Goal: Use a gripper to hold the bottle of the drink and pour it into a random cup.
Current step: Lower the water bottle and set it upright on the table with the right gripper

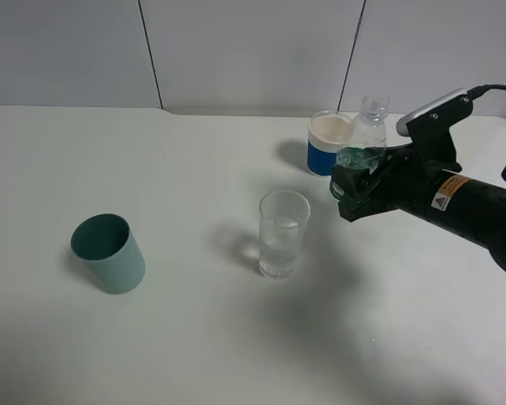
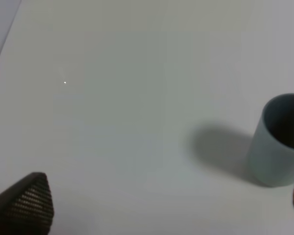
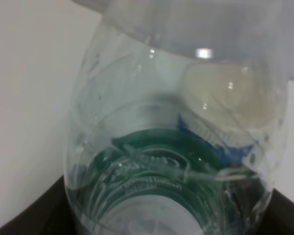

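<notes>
R gripper (image 1: 355, 179) clamped on bottle of the drink (image 1: 370, 128) at its green label (image 1: 360, 158), print illegible, bottle upright, beside white blue-band cup (image 1: 327, 143), right of clear cup (image 1: 282, 234), orange warning label (image 1: 449, 195) on R arm (image 1: 481, 215) unreadable, L gripper (image 2: 161, 210) jaws wide apart, near teal cup (image 2: 278, 142)

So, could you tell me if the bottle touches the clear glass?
Apart. The exterior high view shows bare table between the bottle, held in the right gripper, and the clear glass.

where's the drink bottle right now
In the exterior high view the bottle is on the right, clamped in the right gripper, beside the white cup and right of the clear glass.
</notes>
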Motion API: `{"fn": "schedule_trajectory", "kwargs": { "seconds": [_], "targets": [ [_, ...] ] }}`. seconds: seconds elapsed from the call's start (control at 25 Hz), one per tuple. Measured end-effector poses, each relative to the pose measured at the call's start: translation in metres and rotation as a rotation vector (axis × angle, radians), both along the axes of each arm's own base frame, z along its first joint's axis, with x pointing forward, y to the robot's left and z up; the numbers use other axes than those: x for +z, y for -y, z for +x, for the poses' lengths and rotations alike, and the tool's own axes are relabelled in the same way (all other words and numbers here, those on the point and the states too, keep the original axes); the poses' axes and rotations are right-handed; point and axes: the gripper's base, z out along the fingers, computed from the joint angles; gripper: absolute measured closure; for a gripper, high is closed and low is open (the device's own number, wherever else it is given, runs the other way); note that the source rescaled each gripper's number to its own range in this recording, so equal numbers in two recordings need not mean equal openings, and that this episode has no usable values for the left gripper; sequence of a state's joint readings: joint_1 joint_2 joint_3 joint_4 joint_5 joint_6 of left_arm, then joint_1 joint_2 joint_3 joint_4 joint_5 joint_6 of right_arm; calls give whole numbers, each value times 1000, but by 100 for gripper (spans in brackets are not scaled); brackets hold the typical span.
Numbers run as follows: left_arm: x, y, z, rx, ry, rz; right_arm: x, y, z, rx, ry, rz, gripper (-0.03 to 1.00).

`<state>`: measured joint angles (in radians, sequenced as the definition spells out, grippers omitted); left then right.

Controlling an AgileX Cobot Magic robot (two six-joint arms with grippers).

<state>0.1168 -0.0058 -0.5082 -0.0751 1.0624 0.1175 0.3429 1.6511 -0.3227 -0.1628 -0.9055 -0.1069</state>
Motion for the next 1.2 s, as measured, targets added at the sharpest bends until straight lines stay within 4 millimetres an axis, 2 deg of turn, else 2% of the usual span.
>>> {"fn": "schedule_trajectory", "kwargs": {
  "seconds": [0.4, 1.2],
  "targets": [
    [0, 0, 0, 0, 0, 0, -31, -4, 6, 10, 13, 40, 97],
    [0, 0, 0, 0, 0, 0, -52, -4, 5, 26, -5, -4, 97]
  ]
}}
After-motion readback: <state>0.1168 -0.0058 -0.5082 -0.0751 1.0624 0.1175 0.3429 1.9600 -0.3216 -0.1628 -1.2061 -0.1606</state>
